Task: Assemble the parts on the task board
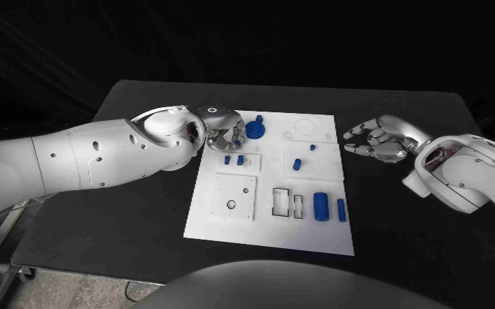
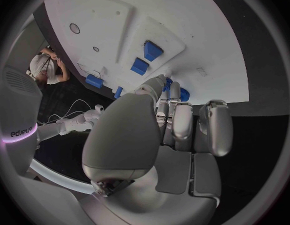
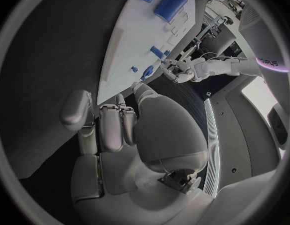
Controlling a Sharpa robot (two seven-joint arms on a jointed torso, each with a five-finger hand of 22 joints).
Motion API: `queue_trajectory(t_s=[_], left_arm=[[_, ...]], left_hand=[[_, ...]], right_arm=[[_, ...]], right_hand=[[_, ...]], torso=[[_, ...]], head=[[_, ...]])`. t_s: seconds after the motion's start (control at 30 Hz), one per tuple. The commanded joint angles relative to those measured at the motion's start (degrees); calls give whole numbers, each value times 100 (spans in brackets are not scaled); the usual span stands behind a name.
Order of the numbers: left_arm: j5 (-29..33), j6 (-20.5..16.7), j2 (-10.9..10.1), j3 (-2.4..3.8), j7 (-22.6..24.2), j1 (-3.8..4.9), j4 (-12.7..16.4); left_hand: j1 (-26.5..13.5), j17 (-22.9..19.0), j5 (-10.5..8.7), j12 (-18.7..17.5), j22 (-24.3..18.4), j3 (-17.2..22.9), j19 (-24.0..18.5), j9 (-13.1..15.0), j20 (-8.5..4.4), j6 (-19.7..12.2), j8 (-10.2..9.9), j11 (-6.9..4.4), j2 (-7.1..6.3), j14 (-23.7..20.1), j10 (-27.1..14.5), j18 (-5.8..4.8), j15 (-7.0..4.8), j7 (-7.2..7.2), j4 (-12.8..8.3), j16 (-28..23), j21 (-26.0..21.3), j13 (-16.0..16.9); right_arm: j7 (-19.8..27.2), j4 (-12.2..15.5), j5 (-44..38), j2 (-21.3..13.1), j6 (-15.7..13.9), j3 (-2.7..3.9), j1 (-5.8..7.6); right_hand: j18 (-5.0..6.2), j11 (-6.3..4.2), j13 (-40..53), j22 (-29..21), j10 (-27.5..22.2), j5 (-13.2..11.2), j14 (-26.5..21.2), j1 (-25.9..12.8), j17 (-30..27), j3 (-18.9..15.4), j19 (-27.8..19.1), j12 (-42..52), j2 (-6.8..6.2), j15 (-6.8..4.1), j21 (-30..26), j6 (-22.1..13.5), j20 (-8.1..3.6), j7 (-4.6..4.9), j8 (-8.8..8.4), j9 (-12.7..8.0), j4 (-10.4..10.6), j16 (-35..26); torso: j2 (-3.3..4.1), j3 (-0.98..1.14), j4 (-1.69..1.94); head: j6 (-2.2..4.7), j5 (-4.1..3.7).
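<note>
The white task board lies in the middle of the black table. My left hand hovers over its far left corner, fingers drawn together, pinching a small blue part between thumb and fingertips. Just right of it stands a round blue part. Two small blue blocks sit below the hand, also seen as blue blocks in the left wrist view. Two more small blue pieces lie mid-board. A blue cylinder and a blue bar lie near right. My right hand hangs off the board's right edge, fingers apart, holding nothing.
A raised white square plate with a small hole and a rectangular slot occupy the board's near half. Bare black table surrounds the board on all sides. The right wrist view shows the board and my left hand across it.
</note>
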Motion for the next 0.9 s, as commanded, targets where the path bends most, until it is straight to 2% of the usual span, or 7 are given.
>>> queue_trajectory(t_s=[0.03, 0.9], left_arm=[[79, -24, -1, 1, 39, -8, 20], [157, 169, 24, -15, -42, -38, -41]], left_hand=[[-47, 7, -22, -25, 1178, 8, -15, -9, -2, 28, -38, 5, -3, -23, 40, -22, 7, -3, 31, -31, -19, -6], [-75, -22, -39, -42, 1162, 7, -50, -19, -1, 26, -47, 10, 4, -37, 45, -11, 9, 0, 51, -46, -64, -16]], right_arm=[[24, -4, 3, 1, 72, 1, -6], [-4, -19, 3, 13, 106, 1, -22]], right_hand=[[84, 11, 263, 520, -45, 22, 103, 23, -5, 30, -23, -32, -47, 28, -27, 6, -5, 10, -23, -9, 2, -33], [86, 11, 260, 518, -48, 22, 102, 28, -1, 37, -27, -34, -44, 29, -36, 5, -4, 11, -25, -11, 0, -31]], torso=[[1, 3, -2], [-1, 2, 1]], head=[[0, -1], [0, -5]])
